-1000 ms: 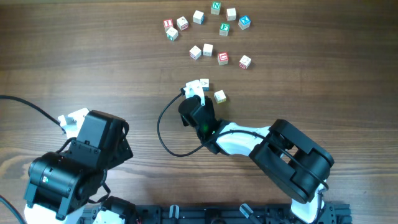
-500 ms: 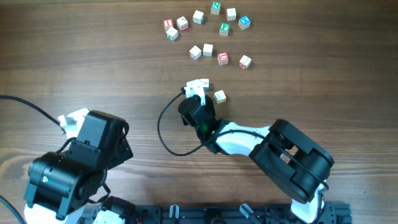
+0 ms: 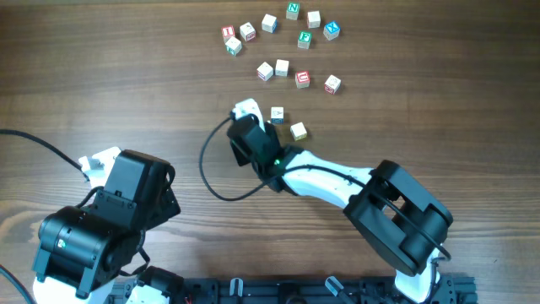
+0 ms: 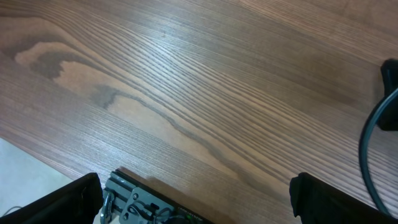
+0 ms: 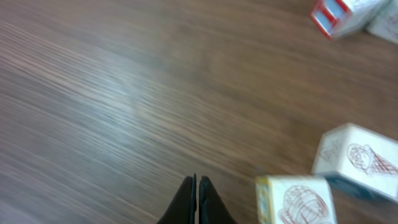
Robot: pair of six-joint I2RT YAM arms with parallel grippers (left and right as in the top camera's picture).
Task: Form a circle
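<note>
Table (image 3: 101, 76) first: most cubes (image 3: 282, 67) sit in a loose arc ahead of the right gripper (image 3: 245, 108), pinched shut, empty. Two strays (image 3: 277, 114) just beside it, probably untouched. I'd nudge them gently upward. Left gripper (image 4: 193, 196) idles wide.

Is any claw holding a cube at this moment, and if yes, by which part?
Nothing is held. The right claw is shut on nothing, beside two cubes; the left claw is open over bare table.
</note>
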